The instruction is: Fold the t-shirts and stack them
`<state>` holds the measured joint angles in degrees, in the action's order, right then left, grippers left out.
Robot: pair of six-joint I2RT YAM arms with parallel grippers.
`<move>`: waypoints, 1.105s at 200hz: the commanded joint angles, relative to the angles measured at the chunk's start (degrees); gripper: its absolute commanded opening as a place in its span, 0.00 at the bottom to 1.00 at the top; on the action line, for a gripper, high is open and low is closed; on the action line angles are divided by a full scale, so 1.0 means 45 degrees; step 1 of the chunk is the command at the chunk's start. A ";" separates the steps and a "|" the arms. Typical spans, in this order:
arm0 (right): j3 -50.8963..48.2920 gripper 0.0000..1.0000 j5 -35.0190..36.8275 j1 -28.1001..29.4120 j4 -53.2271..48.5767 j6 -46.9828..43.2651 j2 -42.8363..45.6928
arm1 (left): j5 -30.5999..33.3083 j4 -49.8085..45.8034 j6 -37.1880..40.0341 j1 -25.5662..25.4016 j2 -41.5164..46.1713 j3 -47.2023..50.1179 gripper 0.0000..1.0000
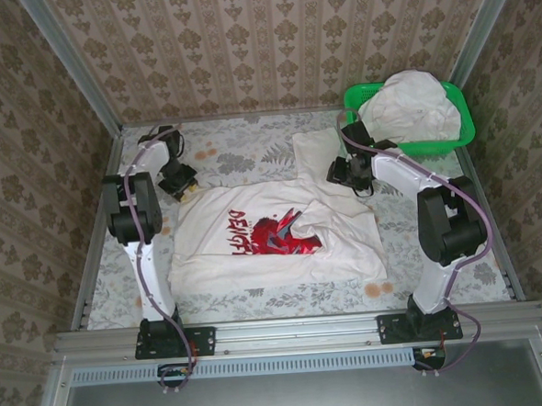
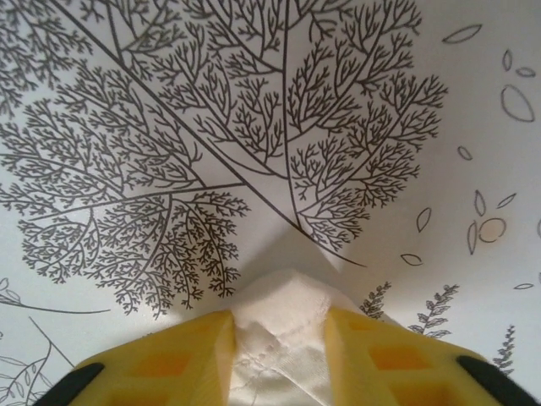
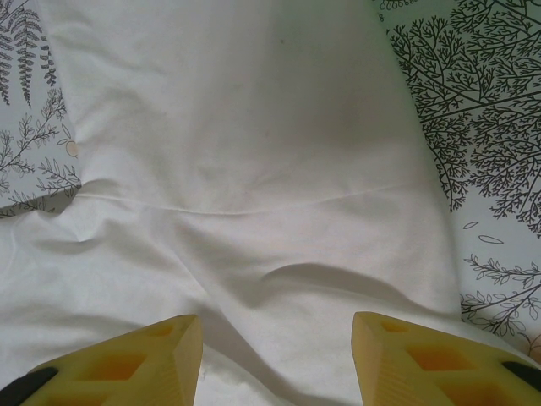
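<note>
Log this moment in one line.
left gripper: closing on graphic t-shirt corner | right gripper: open above that shirt | white t-shirt: in green basket

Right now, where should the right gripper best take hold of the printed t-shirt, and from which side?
Probably the raised wrinkle beside the sleeve seam of the printed t-shirt. The cloth lies flat on the table, so come straight down from above; the right gripper stands open over that wrinkle.

You see a white t-shirt [image 1: 338, 240] with red lettering [image 1: 239, 233]; a green basket [image 1: 438, 145]; grey leaf-print tablecloth [image 1: 250, 154]; beige damask wallpaper [image 1: 271, 47].
</note>
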<state>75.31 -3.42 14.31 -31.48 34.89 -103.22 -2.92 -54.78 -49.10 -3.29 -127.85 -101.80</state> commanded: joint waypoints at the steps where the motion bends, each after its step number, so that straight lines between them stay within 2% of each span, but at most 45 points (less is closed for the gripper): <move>1: 0.0571 0.51 -0.0180 0.0081 -0.0225 0.0167 -0.0264 | 0.0061 -0.0491 -0.0092 0.0071 -0.0507 -0.0466 0.26; 41: 0.1802 0.50 0.0851 -0.0008 -0.0729 -0.0543 -0.0767 | 0.0161 -0.0535 0.0345 0.0342 -0.0332 -0.0107 0.00; 96: 0.4704 0.46 0.2524 -0.0167 -0.1614 -0.2262 -0.2976 | 0.0234 -0.0514 0.1338 0.0807 -0.0007 0.0317 0.00; 221: 0.9748 0.46 0.2359 0.0202 -0.3044 -0.3223 -0.7280 | 0.0100 -0.0664 0.2474 0.1910 0.0000 0.0046 0.00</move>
<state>114.34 5.85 14.81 -41.21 22.59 -132.25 -3.86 -55.40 -40.32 3.95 -127.22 -100.86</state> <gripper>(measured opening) 0.457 0.046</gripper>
